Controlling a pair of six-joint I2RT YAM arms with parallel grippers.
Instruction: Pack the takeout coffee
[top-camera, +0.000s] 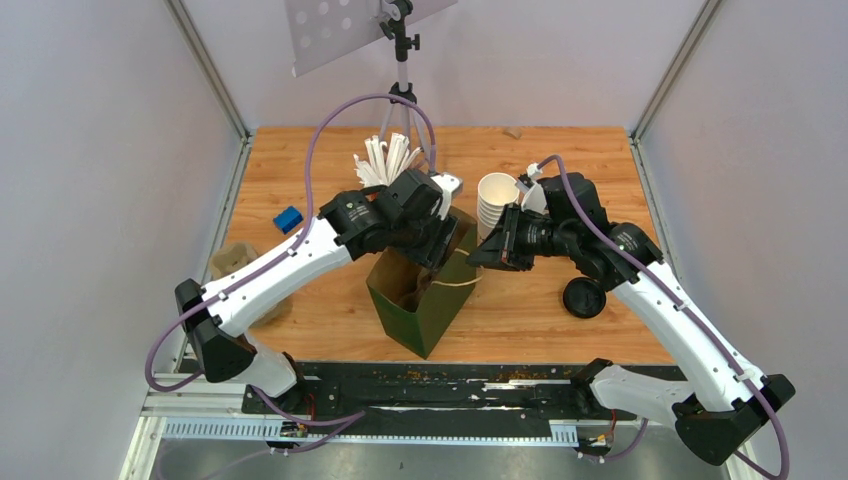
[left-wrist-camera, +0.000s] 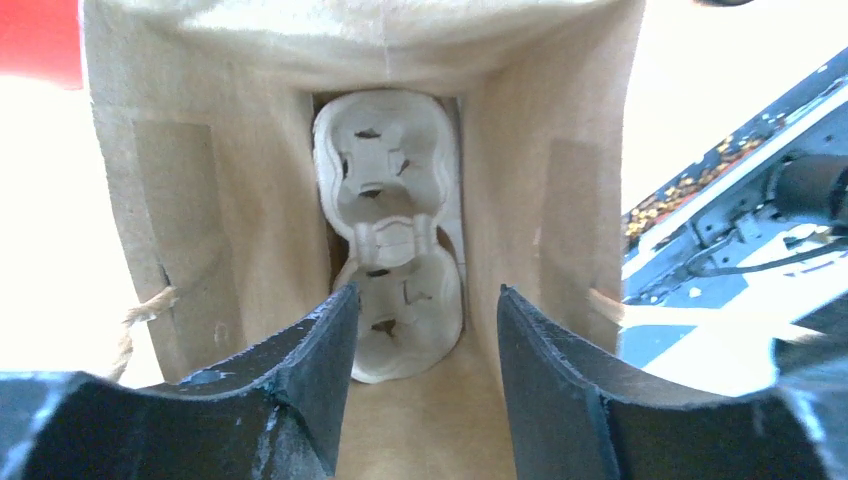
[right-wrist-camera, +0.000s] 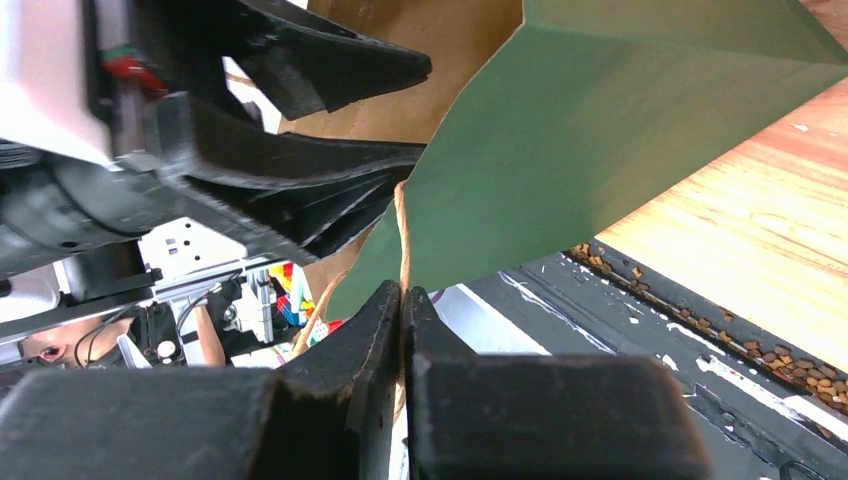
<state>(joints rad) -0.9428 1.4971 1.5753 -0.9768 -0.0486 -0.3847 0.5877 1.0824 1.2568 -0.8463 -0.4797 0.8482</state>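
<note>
A green paper bag (top-camera: 425, 300) stands open at the table's middle. My left gripper (left-wrist-camera: 428, 300) hangs open just inside its mouth, nothing between the fingers. Below it, a white pulp cup carrier (left-wrist-camera: 390, 230) lies on the bag's brown bottom. My right gripper (right-wrist-camera: 403, 295) is shut on the bag's twine handle (right-wrist-camera: 403, 230) at the right rim of the bag (right-wrist-camera: 600, 130). A round black lid (top-camera: 584, 298) lies on the table right of the bag. The takeout coffee's cup shows in no view.
A stack of nested white cups (top-camera: 497, 205) stands behind the bag, close to my right wrist. White straws (top-camera: 385, 160) rise behind the left arm. A blue block (top-camera: 288, 219) and a brown paper item (top-camera: 235, 262) lie at the left. A tripod (top-camera: 402, 90) stands at the back.
</note>
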